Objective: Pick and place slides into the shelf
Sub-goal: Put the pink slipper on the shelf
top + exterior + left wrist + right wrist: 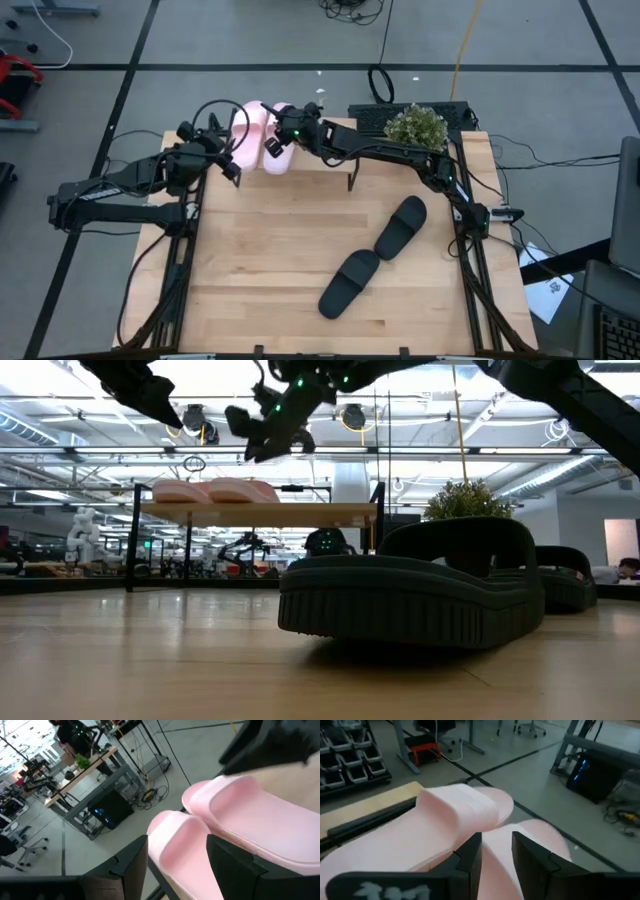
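Two pale pink slides [250, 125] [278, 145] lie side by side, soles down, on the left end of the shelf's light-wood top [330, 150]; they also show in the low view [180, 492] [242, 490]. Two black slides [400, 225] [348, 282] lie soles down on the tabletop. My left gripper [177, 840] is open and hovers above the left pink slide, its fingers either side of it in the wrist view; it also shows in the low view [165, 410]. My right gripper [496, 836] is open above the right pink slide and shows in the low view too [262, 440].
A potted green plant [415, 125] stands at the table's far right, beside the shelf. The shelf stands on thin black legs [132, 550], with open room beneath its top. The near black slide [410, 590] lies close to the low camera. Bare wood [260, 250] lies at the near left.
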Tool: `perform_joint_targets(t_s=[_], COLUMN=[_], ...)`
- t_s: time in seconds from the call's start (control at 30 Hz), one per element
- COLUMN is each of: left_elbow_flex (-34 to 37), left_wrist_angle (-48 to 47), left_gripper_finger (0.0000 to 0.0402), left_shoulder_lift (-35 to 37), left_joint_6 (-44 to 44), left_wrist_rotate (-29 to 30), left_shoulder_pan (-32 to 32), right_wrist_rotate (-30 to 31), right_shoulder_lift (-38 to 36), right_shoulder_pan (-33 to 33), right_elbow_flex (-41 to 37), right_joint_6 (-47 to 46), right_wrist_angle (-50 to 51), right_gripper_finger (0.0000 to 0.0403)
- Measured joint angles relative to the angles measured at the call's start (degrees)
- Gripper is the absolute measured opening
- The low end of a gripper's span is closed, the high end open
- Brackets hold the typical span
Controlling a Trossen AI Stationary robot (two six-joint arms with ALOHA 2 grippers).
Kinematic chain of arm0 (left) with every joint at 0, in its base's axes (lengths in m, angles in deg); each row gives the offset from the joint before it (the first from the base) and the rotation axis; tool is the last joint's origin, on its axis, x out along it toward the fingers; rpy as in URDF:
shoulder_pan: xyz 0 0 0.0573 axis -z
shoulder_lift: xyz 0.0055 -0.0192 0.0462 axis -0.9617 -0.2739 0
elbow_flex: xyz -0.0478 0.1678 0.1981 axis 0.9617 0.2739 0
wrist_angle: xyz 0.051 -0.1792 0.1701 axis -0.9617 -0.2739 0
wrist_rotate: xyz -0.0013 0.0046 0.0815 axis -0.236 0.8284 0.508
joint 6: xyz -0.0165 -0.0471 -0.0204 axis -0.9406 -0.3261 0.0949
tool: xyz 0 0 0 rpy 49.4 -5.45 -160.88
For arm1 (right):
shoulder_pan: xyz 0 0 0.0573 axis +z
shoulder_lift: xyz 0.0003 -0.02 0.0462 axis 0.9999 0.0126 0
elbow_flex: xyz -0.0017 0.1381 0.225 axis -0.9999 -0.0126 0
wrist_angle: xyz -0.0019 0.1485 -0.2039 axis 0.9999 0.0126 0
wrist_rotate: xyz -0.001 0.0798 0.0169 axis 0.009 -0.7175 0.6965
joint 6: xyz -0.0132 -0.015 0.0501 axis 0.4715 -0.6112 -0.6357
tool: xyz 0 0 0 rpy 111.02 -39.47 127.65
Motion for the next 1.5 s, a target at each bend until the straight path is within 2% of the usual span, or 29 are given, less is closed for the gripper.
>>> perform_joint_targets(t_s=[0.2,0.4,0.57,0.73,0.87,0.97,1.17,1.3,1.5], left_elbow_flex=[0.0,0.0,0.0,0.0,0.0,0.0,0.0,0.0,0.0], left_wrist_angle=[-0.2,0.2,1.7,1.8,2.0,2.0,2.0,2.0,2.0], left_gripper_finger=[0.0209,0.0209,0.0209,0.0209,0.0209,0.0209,0.0209,0.0209,0.0209], left_shoulder_lift=[0.0,0.0,0.0,0.0,0.5,1.2,2.4,2.7,2.7], left_joint_6=[-1.4,-1.5,-1.3,-0.2,0.1,0.2,0.4,0.9,1.3], left_wrist_rotate=[-3.2,-5.9,-5.9,-5.7,-4.4,-4.3,-4.3,-4.3,-4.3], left_shoulder_pan=[0.0,0.0,0.0,0.0,0.0,0.0,0.0,0.0,0.0], right_wrist_rotate=[6.1,6.1,5.6,4.9,-3.8,-5.4,-6.8,-8.0,-8.0], right_shoulder_lift=[-3.3,-5.9,-5.7,-5.8,-5.8,-5.9,-6.0,-5.7,-5.9], right_shoulder_pan=[1.5,2.1,1.4,0.4,-1.0,-1.8,-4.1,-5.2,-5.2], right_elbow_flex=[0.0,0.0,0.0,-1.2,-1.4,-4.7,-8.9,-13.6,-16.4], right_joint_6=[4.6,2.5,0.8,-0.2,-1.0,-1.5,-3.6,-4.4,-3.2], right_wrist_angle=[6.1,20.7,25.6,25.3,23.9,17.8,16.6,13.5,6.9], right_gripper_finger=[0.0098,0.0098,0.0095,0.0055,0.0008,0.0012,0.0015,0.0004,0.0001])
